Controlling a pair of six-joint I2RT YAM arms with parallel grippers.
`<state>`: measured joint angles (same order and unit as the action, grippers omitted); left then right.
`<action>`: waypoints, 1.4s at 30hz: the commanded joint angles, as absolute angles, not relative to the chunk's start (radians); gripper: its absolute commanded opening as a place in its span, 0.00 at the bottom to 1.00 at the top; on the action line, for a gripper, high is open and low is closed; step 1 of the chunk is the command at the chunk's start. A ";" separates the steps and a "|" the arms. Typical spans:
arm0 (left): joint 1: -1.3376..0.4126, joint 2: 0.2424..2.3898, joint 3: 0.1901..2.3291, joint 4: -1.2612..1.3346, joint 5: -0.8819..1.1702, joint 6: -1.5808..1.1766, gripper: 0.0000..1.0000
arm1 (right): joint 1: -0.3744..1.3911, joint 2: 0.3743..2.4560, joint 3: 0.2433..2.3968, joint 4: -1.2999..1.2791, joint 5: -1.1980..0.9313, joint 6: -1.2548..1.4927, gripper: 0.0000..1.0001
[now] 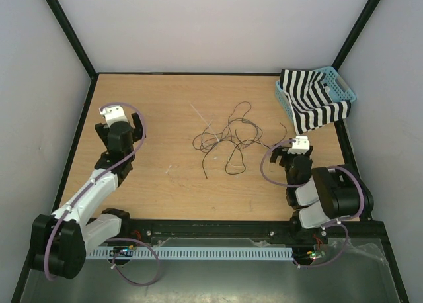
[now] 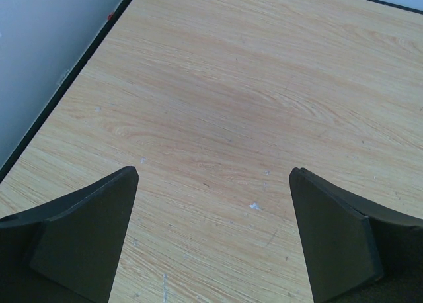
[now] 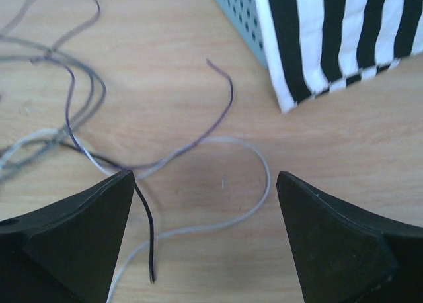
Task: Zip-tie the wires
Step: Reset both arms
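The wires [image 1: 228, 139] lie as a loose tangle of thin dark strands in the middle of the table. The zip tie [image 1: 199, 115] is a thin whitish strip lying at the tangle's far left edge. My right gripper [image 1: 289, 148] is open and empty just right of the tangle. In the right wrist view its jaws [image 3: 205, 176] stand wide apart over wire ends [image 3: 151, 237], touching nothing. My left gripper [image 1: 119, 118] is open and empty at the far left, well away from the wires. The left wrist view shows its gripper [image 2: 213, 171] over bare wood only.
A blue basket [image 1: 342, 86] holding a black-and-white striped cloth [image 1: 310, 103] stands at the back right, also close in the right wrist view [image 3: 330, 38]. Black frame edges and white walls [image 1: 211, 25] bound the wooden table [image 1: 165, 171].
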<state>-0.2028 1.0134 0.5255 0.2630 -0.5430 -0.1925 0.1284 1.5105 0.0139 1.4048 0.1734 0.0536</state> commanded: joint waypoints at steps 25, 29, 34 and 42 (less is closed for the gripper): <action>-0.146 1.484 0.291 1.063 -0.292 0.160 0.99 | 0.140 1.480 0.044 1.525 0.194 0.035 0.99; -0.056 1.569 0.298 1.145 -0.217 0.084 0.99 | 0.142 1.482 0.044 1.525 0.195 0.036 0.99; -0.049 1.540 0.374 0.939 -0.197 0.065 0.99 | 0.141 1.481 0.044 1.525 0.195 0.035 0.99; -0.047 1.542 0.383 0.933 -0.185 0.067 0.99 | 0.142 1.482 0.044 1.525 0.194 0.035 0.99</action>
<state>-0.0536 1.5459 0.3676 0.9321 -0.2012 0.0780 0.1379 1.4857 0.0311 1.4769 0.1886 0.0395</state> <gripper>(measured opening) 0.990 0.993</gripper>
